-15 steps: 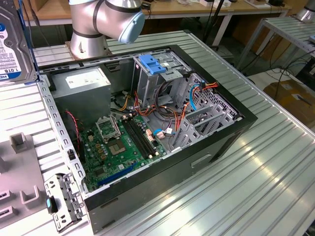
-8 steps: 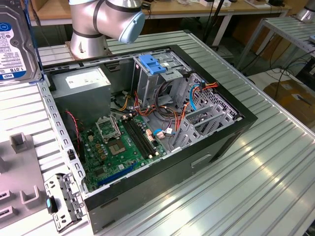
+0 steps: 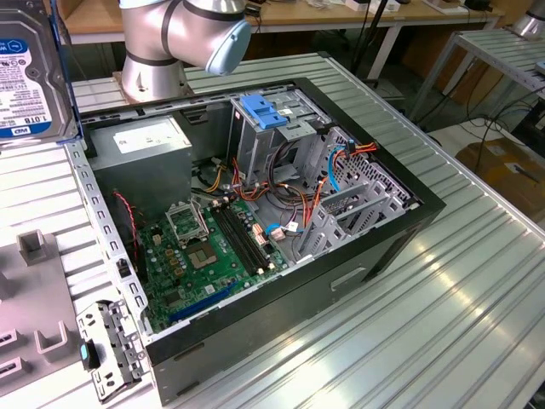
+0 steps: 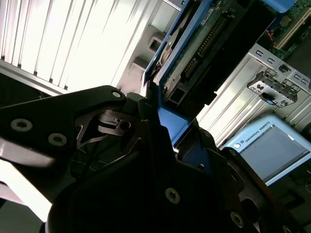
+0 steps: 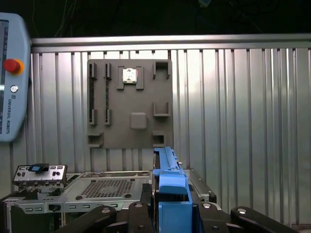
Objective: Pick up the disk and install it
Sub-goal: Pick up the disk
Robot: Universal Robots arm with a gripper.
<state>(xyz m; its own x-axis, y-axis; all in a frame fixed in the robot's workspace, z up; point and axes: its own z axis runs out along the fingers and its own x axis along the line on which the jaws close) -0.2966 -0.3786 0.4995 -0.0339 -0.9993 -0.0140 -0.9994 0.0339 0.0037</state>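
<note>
Disk in gripper, open computer case nearby

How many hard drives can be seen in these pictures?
1. The disk is at the exterior view's upper left, outside the computer case, clamped in the gripper. The drive cage inside the case may hide others.

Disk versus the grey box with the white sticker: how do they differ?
The disk is clamped in the gripper, outside the case; the grey box sits inside it. The disk has blue rails; the grey box has none. Both carry white labels.
</note>
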